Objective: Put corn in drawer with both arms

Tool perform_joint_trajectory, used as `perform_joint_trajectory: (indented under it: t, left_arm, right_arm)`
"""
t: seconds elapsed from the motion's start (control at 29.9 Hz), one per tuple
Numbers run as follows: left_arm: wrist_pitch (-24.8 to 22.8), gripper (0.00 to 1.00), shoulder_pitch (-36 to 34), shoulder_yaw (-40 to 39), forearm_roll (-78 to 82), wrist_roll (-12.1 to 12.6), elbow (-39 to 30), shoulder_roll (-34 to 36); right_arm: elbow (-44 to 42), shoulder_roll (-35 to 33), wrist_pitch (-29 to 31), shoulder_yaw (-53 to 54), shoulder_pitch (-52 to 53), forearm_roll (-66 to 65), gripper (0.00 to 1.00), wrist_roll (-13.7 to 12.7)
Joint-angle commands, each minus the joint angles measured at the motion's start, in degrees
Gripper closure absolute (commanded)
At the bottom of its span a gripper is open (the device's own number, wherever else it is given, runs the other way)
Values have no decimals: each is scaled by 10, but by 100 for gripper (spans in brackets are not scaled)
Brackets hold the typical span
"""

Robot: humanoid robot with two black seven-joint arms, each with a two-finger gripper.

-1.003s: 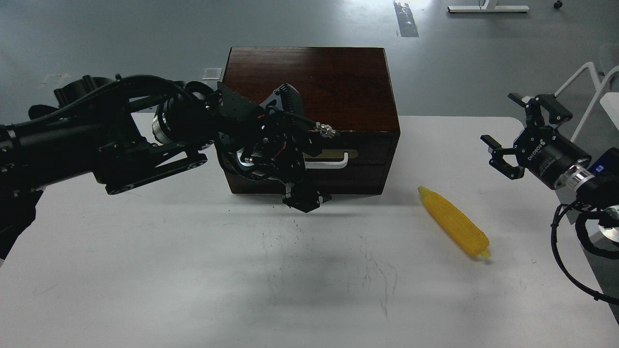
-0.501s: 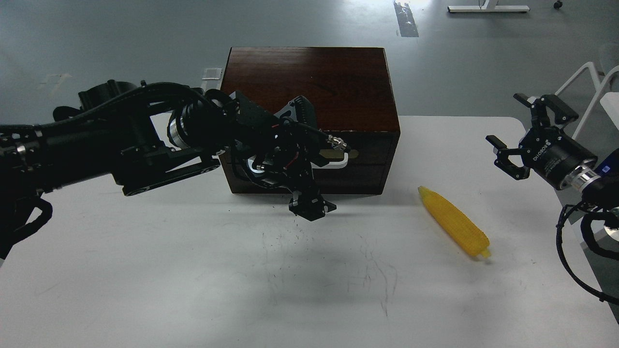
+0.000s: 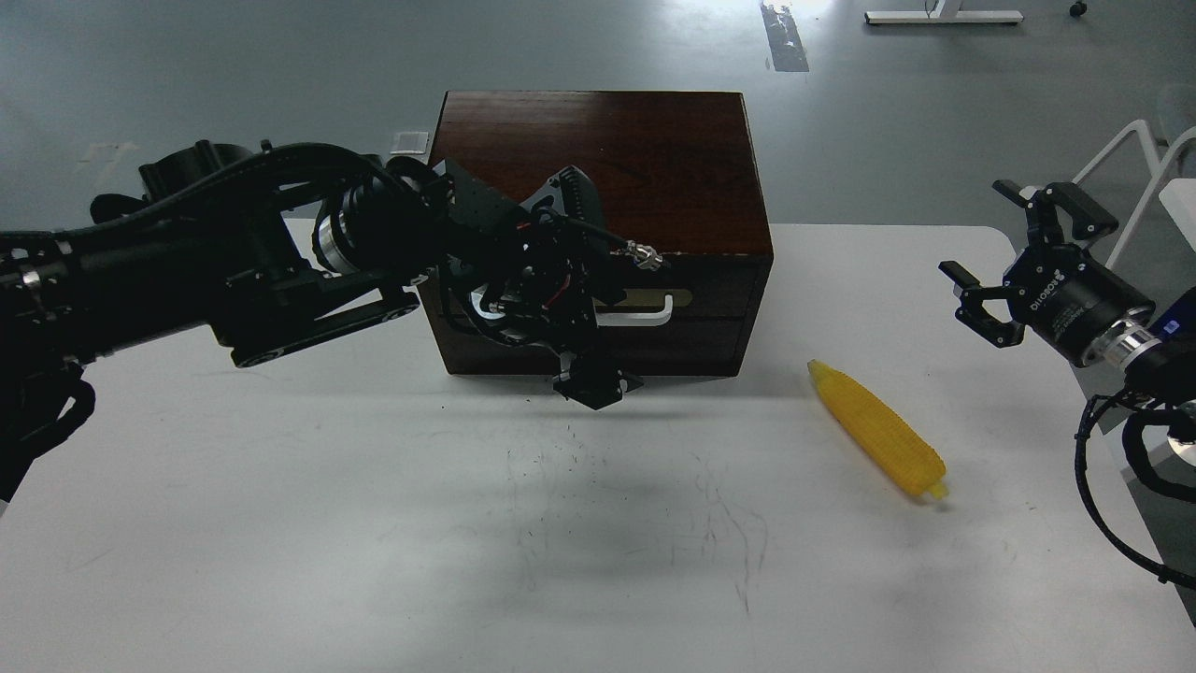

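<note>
Corn lying loose on the white surface point(image 3: 280, 523), drawer shut.

The corn point(image 3: 878, 432) is laid at about 4 o'clock from the wooden box point(image 3: 598, 168), its long axis running 11 to 5 o'clock, stub end nearest. The left pincer point(image 3: 596, 385) is seen low before the drawer point(image 3: 696, 301); its gap cannot be told. The right pincer point(image 3: 1014, 252) is held wide, empty, well apart at 2 o'clock from the corn.

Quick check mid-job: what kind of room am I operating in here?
Probably a lab or workshop test space: a bare grey floor, a plain scuffed white table, and a white stand base at the far edge.
</note>
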Motion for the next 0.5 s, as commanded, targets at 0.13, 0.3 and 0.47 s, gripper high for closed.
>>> perform_joint_trajectory:
  t: [0.13,0.3,0.47]
  left_arm:
    - [0,1,5,5,2,0,10,1]
    - [0,1,7,5,2,0,9,0]
    - [0,1,7,16,-5,0,-1,-3]
  right_arm:
    - [0,-1,0,0,-1,0,0,0]
    - [0,-1,0,0,-1,0,0,0]
    - [0,-1,0,0,-1,0,0,0]
